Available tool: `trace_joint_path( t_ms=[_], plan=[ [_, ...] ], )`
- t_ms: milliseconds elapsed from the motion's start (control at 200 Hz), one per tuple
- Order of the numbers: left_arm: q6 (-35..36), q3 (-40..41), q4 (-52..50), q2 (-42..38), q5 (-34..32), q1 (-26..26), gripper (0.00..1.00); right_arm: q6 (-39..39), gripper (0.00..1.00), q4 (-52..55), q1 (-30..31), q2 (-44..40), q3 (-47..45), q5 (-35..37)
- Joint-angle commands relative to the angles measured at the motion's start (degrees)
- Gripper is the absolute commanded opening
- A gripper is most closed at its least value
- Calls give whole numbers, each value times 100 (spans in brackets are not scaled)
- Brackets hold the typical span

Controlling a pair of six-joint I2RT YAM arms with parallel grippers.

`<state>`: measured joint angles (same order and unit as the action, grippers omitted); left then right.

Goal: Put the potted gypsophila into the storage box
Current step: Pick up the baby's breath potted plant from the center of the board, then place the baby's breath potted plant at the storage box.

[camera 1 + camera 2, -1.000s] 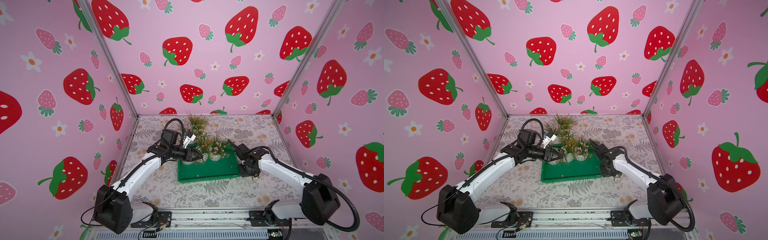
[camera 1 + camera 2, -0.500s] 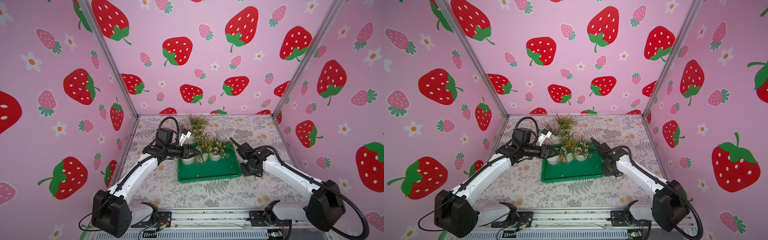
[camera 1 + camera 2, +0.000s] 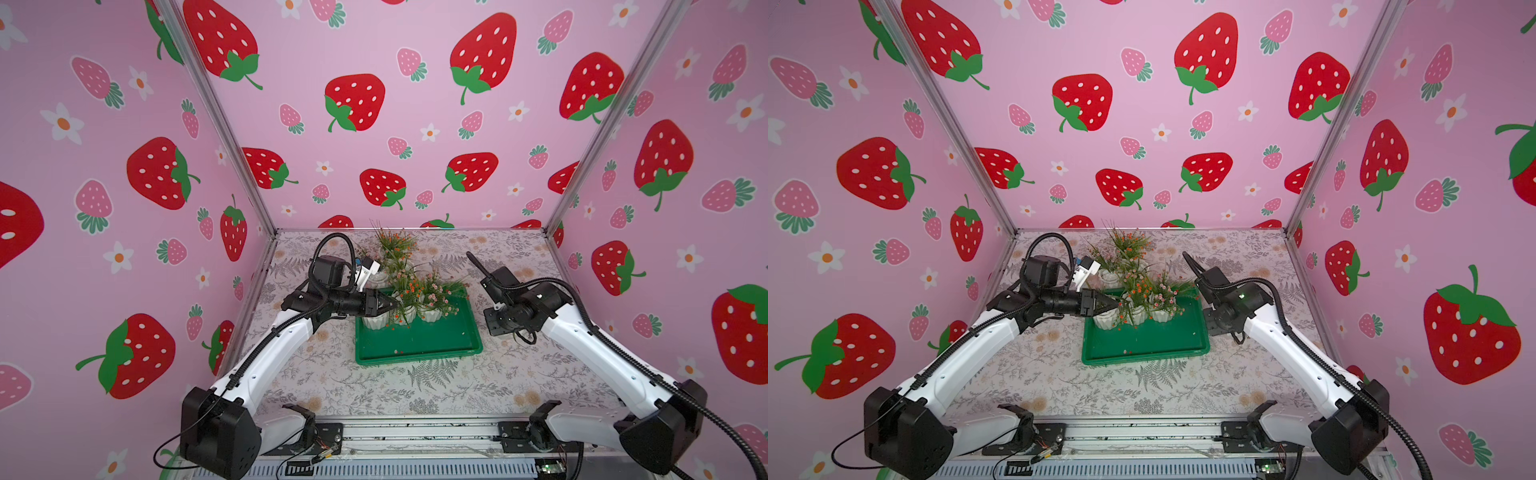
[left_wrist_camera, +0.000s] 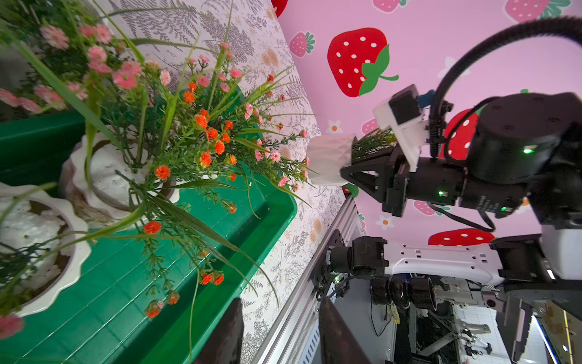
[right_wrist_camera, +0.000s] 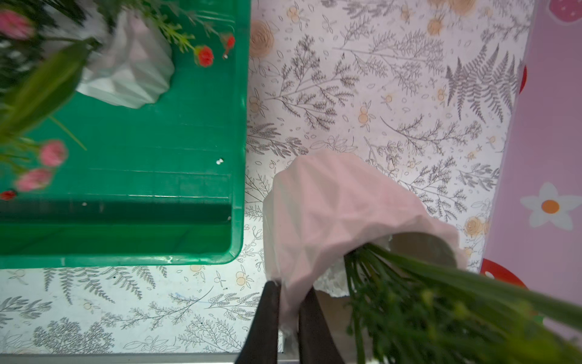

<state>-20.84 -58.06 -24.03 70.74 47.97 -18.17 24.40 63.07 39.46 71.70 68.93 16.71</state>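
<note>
Holding a pot beside the box.
The right gripper is pinching the white pot's rim, jaws nearly shut on it, keeping it just outside the box's right edge. The left gripper is hovering partly open, holding nothing, by three pots standing in the box's far end. Against a second ago, the right elbow is sitting lower and farther out, its gripper clearly higher; the left gripper is sitting slightly farther back.
</note>
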Motion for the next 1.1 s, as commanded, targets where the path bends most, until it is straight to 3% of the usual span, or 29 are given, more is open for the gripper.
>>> trace_joint_path(
  t_ms=[0, 250, 370, 600, 901, 1096],
  plan=[
    [-4, -124, -99, -111, -141, 136, 42, -430, 0, 219, 158, 27, 311, 102],
    [65, -372, -638, -153, -535, 353, 42, -1153, 0, -150, 854, 289, 708, -376],
    [-167, -285, -524, -226, -516, 598, 42, -1393, 0, -160, 1354, 668, 1002, -194],
    [-17, -366, -817, -439, -671, 605, 42, -1751, 0, -182, 2209, 1414, 1576, 124],
    [107, 81, -1080, -1025, -654, 664, 43, -1899, 0, -167, 2834, 2206, 2290, 278],
    [72, 242, -1307, -1309, -824, 967, 42, -2059, 0, -391, 3041, 2532, 2538, 245]
  ],
)
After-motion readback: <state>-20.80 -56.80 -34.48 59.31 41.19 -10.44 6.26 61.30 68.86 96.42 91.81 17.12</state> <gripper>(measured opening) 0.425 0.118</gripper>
